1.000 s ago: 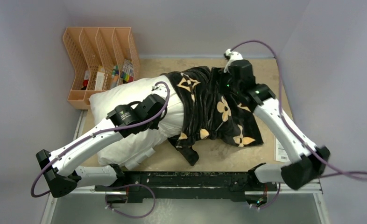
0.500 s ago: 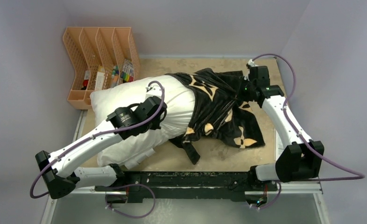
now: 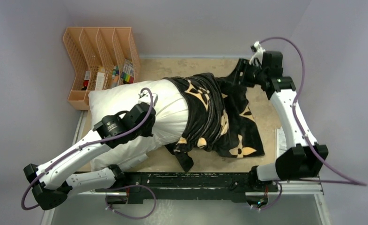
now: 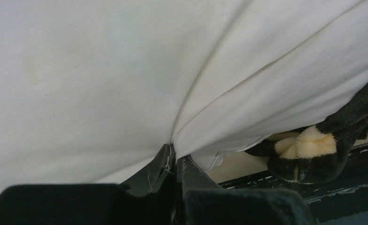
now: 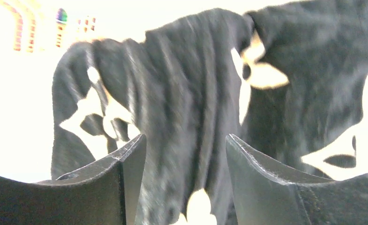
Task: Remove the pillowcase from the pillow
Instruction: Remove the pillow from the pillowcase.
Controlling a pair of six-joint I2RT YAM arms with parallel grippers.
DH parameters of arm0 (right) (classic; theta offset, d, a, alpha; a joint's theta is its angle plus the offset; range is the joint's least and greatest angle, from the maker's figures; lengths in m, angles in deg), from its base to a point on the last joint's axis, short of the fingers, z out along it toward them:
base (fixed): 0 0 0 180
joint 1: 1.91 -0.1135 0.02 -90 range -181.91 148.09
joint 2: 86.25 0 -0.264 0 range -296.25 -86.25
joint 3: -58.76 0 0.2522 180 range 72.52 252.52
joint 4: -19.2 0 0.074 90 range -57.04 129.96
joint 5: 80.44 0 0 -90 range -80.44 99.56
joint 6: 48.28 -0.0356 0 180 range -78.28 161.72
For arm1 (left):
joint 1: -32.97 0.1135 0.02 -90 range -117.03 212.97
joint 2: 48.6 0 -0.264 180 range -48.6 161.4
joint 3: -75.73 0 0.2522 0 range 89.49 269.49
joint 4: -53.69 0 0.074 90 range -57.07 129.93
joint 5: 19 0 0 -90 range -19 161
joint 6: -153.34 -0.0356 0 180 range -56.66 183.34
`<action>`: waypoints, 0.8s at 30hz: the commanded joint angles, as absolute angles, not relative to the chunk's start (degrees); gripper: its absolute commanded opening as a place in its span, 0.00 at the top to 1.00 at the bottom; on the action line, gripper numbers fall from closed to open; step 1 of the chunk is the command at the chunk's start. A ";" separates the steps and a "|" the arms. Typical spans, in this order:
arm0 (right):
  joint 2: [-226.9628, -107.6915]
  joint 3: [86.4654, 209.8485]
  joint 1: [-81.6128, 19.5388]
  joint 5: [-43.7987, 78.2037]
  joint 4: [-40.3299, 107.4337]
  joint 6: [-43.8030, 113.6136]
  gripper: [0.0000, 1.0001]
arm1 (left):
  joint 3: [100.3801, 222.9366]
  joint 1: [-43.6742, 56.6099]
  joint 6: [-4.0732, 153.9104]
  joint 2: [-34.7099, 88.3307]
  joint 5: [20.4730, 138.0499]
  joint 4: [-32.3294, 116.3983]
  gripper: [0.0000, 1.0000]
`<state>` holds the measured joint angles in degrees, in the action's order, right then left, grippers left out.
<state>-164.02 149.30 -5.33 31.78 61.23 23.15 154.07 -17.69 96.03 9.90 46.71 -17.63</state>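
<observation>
The white pillow [image 3: 121,101] lies across the left half of the table, its right end still inside the black pillowcase [image 3: 210,112] with tan flower motifs. My left gripper [image 4: 175,157] is shut on a pinched fold of the pillow [image 4: 102,70] near its front edge; the top view hides those fingers under the wrist. An edge of the pillowcase [image 4: 322,150] hangs just to the right. My right gripper [image 3: 244,72] stands open at the back right, just off the cover's far corner. Nothing is between its fingers [image 5: 186,145]; the pillowcase [image 5: 196,93] lies beyond them.
An orange slotted file organiser [image 3: 100,61] with small items stands at the back left, touching the pillow's corner. A white printed sheet [image 3: 280,140] lies at the table's right edge. A black rail [image 3: 191,180] runs along the near edge between the arm bases.
My right gripper shut on the pillowcase, dragged it toward the back right, then let go. My left arm drew the pillow slightly leftward and nearer, with about as much white showing as before.
</observation>
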 commanded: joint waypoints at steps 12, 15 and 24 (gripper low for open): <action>-183.56 152.64 -29.34 24.44 58.59 29.83 0.81 | 175.72 -16.54 92.36 16.21 47.18 -12.90 0.32; -174.19 135.52 -29.42 24.80 44.94 26.55 0.91 | 180.17 -15.65 90.11 22.62 42.43 -10.64 0.28; -160.28 122.04 -29.51 22.42 37.00 29.39 0.81 | 159.45 -7.75 100.47 31.85 53.43 1.03 0.46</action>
